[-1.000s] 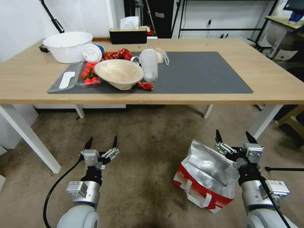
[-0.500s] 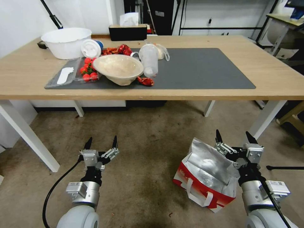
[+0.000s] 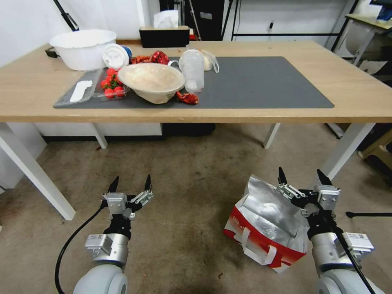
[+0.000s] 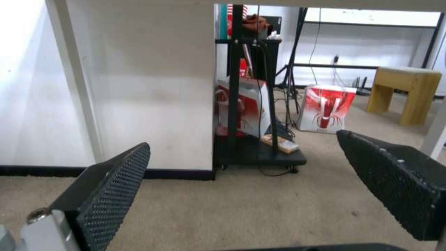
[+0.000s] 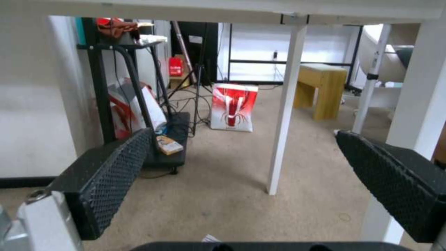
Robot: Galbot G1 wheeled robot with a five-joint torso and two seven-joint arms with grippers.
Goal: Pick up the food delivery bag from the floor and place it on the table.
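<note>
Foil-lined food delivery bag [image 3: 267,228] upright on floor [image 3: 183,196], mouth upward.

Right claw [image 3: 301,178] hides food delivery bag [image 3: 261,228] right edge.

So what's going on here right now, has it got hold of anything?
Nothing is held. The food delivery bag sits open on the floor in front of the table. The right gripper hovers at the bag's far right edge with its fingers spread and nothing between them. The left gripper waits open over bare floor to the bag's left.
</note>
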